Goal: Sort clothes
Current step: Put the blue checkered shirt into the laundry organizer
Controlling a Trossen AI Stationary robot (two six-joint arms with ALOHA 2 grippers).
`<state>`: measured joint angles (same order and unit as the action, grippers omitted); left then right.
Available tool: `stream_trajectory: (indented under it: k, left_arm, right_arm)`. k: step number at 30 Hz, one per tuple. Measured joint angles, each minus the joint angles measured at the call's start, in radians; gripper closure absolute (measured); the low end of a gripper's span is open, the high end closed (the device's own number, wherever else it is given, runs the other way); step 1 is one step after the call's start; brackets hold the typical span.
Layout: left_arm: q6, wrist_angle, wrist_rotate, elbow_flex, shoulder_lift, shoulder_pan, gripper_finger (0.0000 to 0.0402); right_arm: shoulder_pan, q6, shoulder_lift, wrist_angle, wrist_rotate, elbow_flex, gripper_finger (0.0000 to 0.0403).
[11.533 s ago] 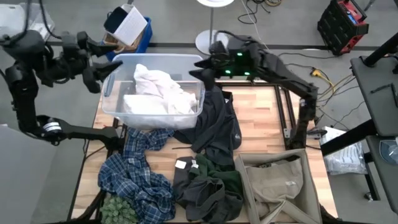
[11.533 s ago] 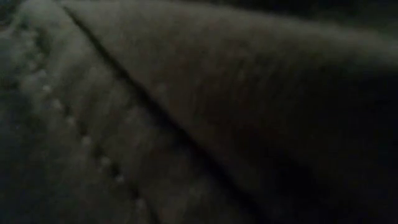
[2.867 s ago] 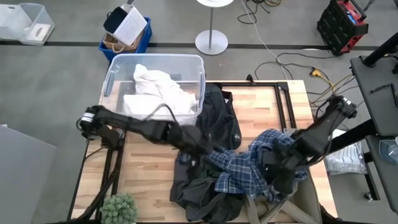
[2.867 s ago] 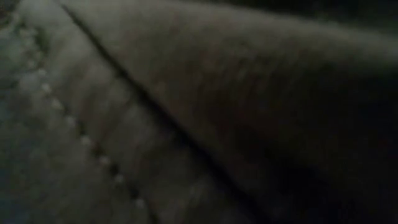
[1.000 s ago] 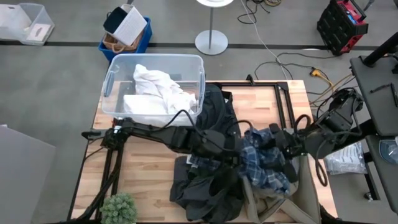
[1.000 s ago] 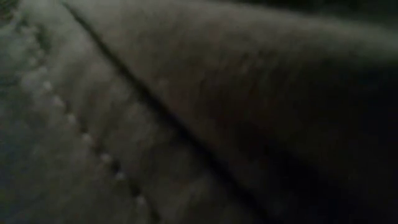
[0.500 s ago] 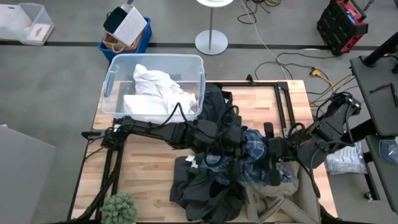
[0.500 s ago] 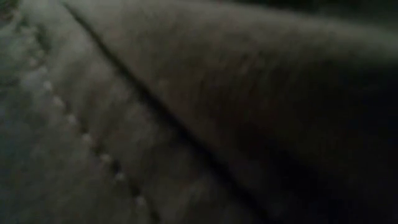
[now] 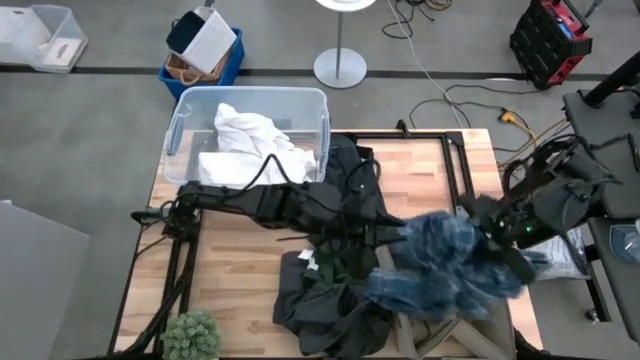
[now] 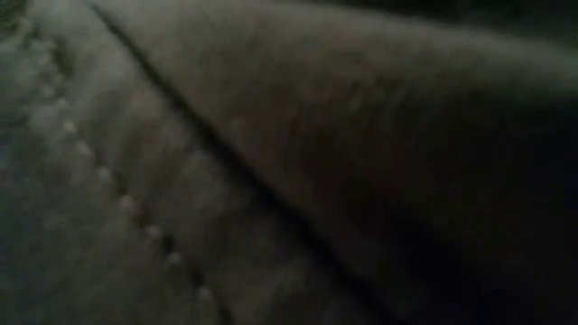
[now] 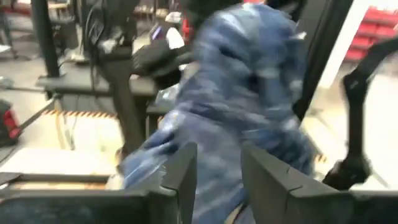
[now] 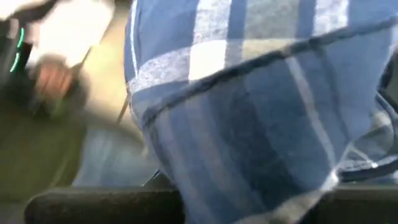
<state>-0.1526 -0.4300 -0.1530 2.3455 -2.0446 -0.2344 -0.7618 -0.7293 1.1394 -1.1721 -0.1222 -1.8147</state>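
Note:
The blue-and-white plaid garment (image 9: 450,265) hangs blurred above the table's right side, over the beige fabric bin (image 9: 470,335). My right gripper (image 9: 492,235) is at the garment's right end and shut on it; plaid cloth (image 12: 249,112) fills the right wrist view. My left gripper (image 11: 217,155) stands open just left of the garment (image 11: 236,93), over the dark clothes (image 9: 330,290) heaped on the table's near middle. I cannot tell whether the left gripper's fingers touch the plaid cloth. White clothes (image 9: 255,145) lie in the clear bin (image 9: 175,135). My right gripper holds the plaid garment near its right end (image 9: 480,250). The bunched cloth itself covers the fingers, so the part and the kind of hold cannot be told. The garment is lifted off the table and trails from the gripper toward the left, over the beige bin.
Another dark garment (image 9: 350,190) lies beside the clear bin at the table's far middle. A small green plant (image 9: 190,335) stands at the near left corner. Bare wood (image 9: 230,270) shows on the near left. Dark cloth (image 10: 271,162) covers the low view.
My left gripper carried the plaid garment right to my right gripper, which then swung toward the table's right edge, taking the garment with it. The garment is still close at my left gripper, which has moved right to over the table's middle.

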Motion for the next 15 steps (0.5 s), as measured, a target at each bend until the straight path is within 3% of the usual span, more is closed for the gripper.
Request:
stream_trajectory:
  k: [2, 8, 11, 15]
  left_arm:
    - [0.015, -0.038, -0.013, -0.001, 0.006, 0.002, 0.0290]
    - [0.021, -0.095, -0.166, -0.001, 0.016, 0.003, 0.0286]
    - [0.022, -0.097, -0.293, -0.001, 0.014, 0.006, 0.0285]
    - [0.022, -0.091, -0.467, -0.001, 0.017, 0.008, 0.0285]
  right_arm:
    - [-0.014, -0.061, 0.024, -0.097, 0.074, -0.012, 0.0363]
    - [-0.057, -0.117, 0.098, -0.378, 0.038, 0.092, 0.0363]
    - [-0.057, -0.089, 0.117, -0.304, -0.027, 0.204, 0.0363]
    - [-0.056, -0.015, 0.098, -0.061, -0.038, 0.356, 0.0363]
